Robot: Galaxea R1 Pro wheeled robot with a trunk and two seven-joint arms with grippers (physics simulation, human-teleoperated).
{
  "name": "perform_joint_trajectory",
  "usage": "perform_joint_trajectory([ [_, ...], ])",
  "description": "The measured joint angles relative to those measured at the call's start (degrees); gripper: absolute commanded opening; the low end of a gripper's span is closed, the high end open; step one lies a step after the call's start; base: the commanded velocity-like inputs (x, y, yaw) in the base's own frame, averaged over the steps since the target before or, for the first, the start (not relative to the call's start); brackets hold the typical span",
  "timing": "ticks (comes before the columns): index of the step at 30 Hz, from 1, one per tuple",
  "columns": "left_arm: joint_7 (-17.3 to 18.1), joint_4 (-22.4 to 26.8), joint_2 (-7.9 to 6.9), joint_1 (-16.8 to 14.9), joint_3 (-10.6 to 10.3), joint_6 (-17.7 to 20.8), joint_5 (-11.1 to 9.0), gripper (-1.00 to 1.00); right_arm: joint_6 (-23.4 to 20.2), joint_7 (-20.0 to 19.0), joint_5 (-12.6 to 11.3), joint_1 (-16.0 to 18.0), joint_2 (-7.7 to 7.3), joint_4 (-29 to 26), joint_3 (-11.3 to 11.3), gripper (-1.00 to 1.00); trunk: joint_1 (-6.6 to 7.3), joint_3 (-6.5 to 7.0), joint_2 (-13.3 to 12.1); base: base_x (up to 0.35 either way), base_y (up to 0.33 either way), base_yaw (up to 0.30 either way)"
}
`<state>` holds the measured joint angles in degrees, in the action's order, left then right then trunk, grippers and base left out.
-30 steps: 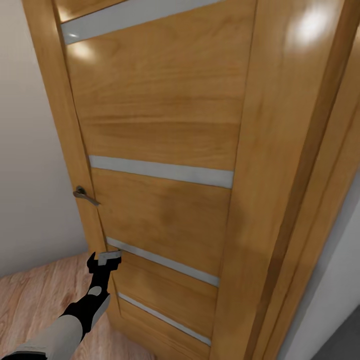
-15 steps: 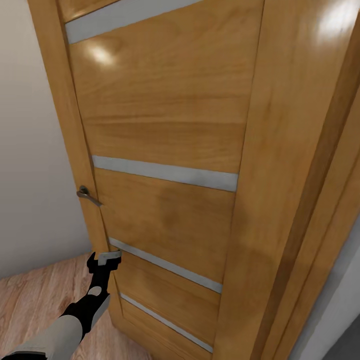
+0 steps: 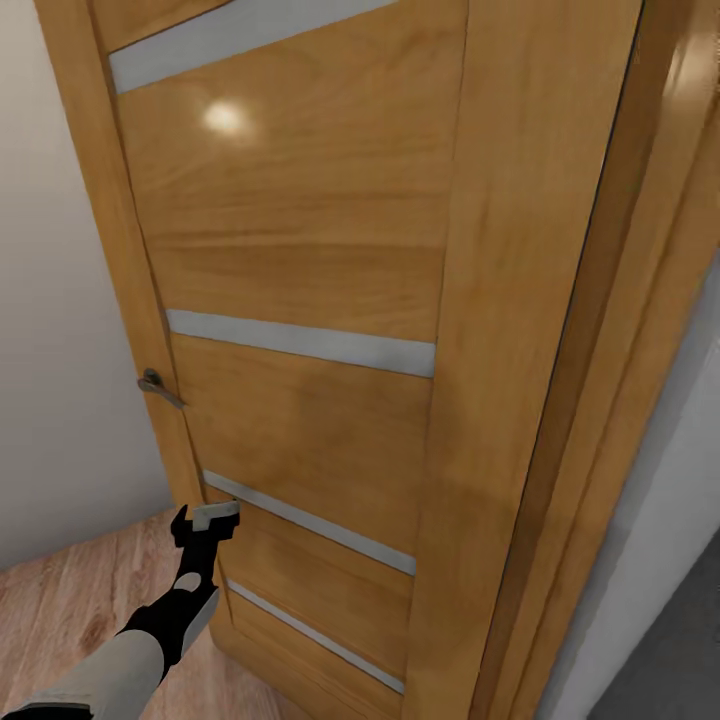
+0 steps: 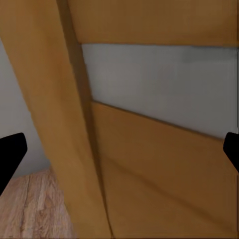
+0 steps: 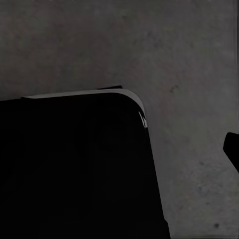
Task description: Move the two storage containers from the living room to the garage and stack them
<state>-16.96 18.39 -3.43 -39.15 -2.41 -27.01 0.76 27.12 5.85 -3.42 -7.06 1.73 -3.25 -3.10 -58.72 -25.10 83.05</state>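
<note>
Left end effector (image 3: 205,520), spread wide and empty, meets the orange-wood door (image 3: 300,250) edge.

An orange-wood door (image 3: 300,260) carries frosted strips (image 3: 300,343). A metal lever handle (image 3: 158,387) sits at its edge, with light wood planks (image 3: 70,610) below.

Orange-wood door (image 3: 300,260), plank flooring (image 3: 70,600)

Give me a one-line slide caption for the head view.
Left gripper reaching the edge of an orange-wood door with frosted strips, below its lever handle, over light wood floor.
</note>
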Motion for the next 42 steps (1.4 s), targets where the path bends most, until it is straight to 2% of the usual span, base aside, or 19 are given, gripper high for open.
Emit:
perform_joint_trajectory([
  [5, 0.31, 0.05, 0.1, 0.0, -0.41, 0.26, 0.58, 1.0, 0.0, 0.0, 0.0, -0.01, 0.0, 0.01, 0.0, 1.0, 0.03, 0.0, 0.0, 0.247, 0.0, -0.025],
  [17, 0.29, 0.01, -0.03, -0.02, -0.29, 0.24, 0.41, 1.0, 0.0, 0.0, -0.01, -0.02, 0.0, 0.01, -0.05, 1.0, 0.01, 0.0, 0.0, 0.156, 0.0, -0.003],
  [30, 0.28, 0.01, -0.15, 0.01, -0.31, 0.17, 0.38, 1.0, 0.0, 0.08, 0.0, -0.02, 0.15, 0.05, -0.06, 1.0, 0.0, 0.0, 0.0, 0.017, 0.0, 0.0],
  [35, 0.28, 0.01, -0.16, 0.01, -0.31, 0.17, 0.37, 1.0, 0.0, 0.09, 0.0, -0.02, 0.98, 0.09, -0.05, 1.0, 0.0, 0.0, 0.0, 0.0, 0.0, 0.0],
  [42, 0.21, -0.05, -0.17, 0.02, -0.25, 0.15, 0.11, 1.0, 0.0, 0.09, 0.03, -0.07, 1.31, 0.15, -0.02, 1.0, 0.0, 0.11, 0.0, 0.0, 0.0, -0.03],
])
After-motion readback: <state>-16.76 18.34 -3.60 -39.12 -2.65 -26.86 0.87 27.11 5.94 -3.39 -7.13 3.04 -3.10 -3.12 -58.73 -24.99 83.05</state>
